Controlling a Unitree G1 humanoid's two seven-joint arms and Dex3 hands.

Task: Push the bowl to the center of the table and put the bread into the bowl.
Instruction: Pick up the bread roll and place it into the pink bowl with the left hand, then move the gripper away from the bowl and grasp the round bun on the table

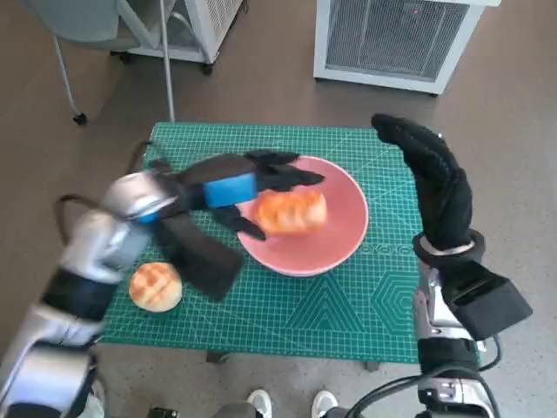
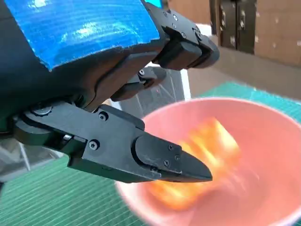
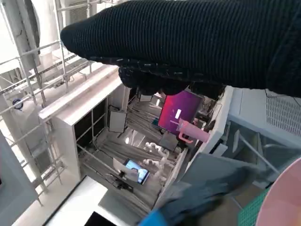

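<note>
Pink bowl holds soft, light bread; left robot hand hovers released above it, right robot hand open, empty. A gentle side grip would suit.

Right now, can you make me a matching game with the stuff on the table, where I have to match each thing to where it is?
Things:
1. long bread
2. round bun
3. pink bowl
4. right hand

Places:
A. on the green mat, near the table's front left corner
B. raised at the table's right edge, holding nothing
C. inside the bowl, under the left hand's fingers
D. near the middle of the table

Pairs: 1-C, 2-A, 3-D, 4-B
</note>
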